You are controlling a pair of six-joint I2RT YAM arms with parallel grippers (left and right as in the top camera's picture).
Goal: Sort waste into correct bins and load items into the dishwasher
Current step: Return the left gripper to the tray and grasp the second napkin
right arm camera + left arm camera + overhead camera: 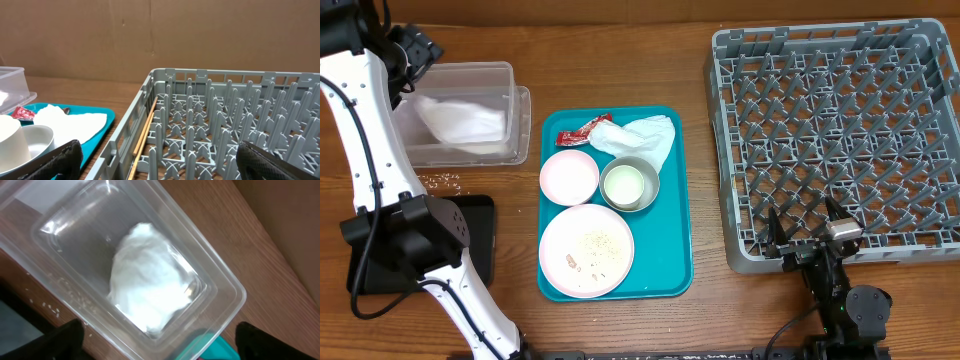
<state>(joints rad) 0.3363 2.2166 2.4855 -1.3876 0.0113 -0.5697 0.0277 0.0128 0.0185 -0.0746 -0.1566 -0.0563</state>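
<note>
Your left gripper (159,349) hangs wide open and empty over the tub (226,282) with its napkin (147,285). Likewise spread and empty, your right gripper (807,234) sits at the near edge of the rack (719,150).

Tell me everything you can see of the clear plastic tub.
The clear tub is rectangular with rounded corners and made of see-through plastic. It stands upright on its lid at the left side of the table. One crumpled white napkin lies inside it. The open left pincer hangs above.
</note>
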